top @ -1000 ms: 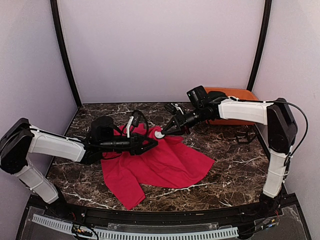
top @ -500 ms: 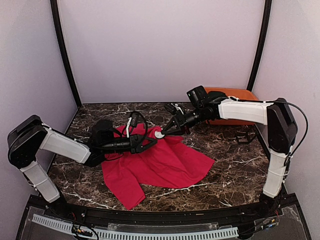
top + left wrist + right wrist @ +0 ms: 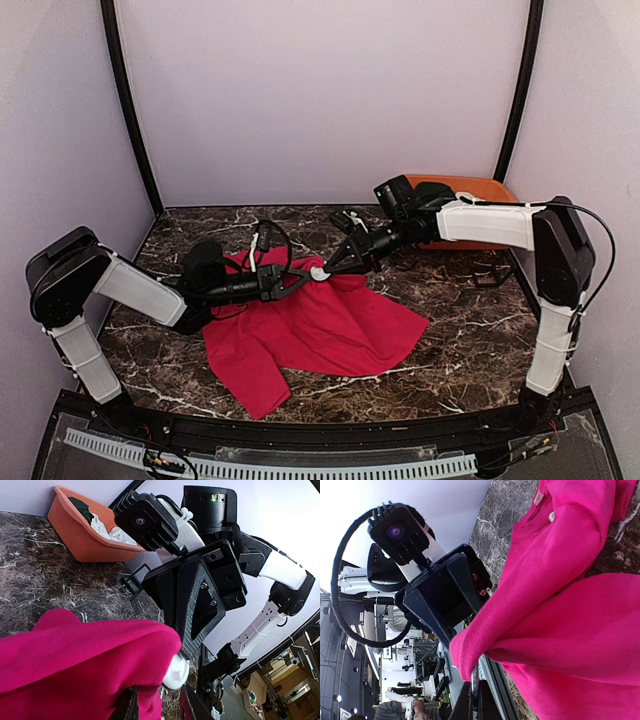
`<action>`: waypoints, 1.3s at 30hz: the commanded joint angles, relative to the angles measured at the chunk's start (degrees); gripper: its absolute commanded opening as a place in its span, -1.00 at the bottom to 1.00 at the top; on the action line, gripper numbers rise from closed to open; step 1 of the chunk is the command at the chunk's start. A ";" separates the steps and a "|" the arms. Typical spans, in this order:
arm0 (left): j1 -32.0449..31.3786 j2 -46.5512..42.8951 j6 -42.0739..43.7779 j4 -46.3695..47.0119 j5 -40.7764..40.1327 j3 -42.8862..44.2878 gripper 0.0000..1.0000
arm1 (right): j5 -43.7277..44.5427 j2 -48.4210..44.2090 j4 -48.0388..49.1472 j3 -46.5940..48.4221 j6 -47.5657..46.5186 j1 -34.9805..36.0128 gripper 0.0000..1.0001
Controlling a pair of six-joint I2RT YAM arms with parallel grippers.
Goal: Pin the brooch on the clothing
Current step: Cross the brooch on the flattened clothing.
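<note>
Top external view: the left claw (image 3: pixel 297 277) is part open at a raised fold of the red shirt (image 3: pixel 320 330), which lies spread mid-surface (image 3: pixel 470 350); the right claw (image 3: pixel 326 267), clenched on the white brooch (image 3: pixel 318 271), holds that fold.

a robotics lab, by every sign: a white-and-black left arm (image 3: pixel 130 290) and right arm (image 3: pixel 490 222) stand bolted at the near edge of a marble-patterned table (image 3: pixel 470 350), boxed in by plain pale backdrop panels (image 3: pixel 320 100) and black poles (image 3: pixel 128 110) like a recording booth. a white slotted cable duct (image 3: pixel 300 468) runs along the front rail. a red t-shirt (image 3: pixel 320 330) lies on the table between the arms, and an orange basket (image 3: pixel 75 540) holding garments sits at the back. past the booth, the wrist cameras catch a larger workroom (image 3: pixel 285 680) with metal racks (image 3: pixel 417 662) and other gear, all blurred.
</note>
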 commanded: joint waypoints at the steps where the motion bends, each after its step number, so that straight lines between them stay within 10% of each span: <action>1: 0.48 1.08 -1.10 3.02 1.40 1.24 -0.46 | -1.84 -2.36 2.38 -0.60 -0.21 0.31 -1.00; 39: 2.37 11.16 -19.16 24.14 7.16 5.33 -0.20 | -0.68 -1.52 -2.15 -1.18 -6.98 1.04 -1.00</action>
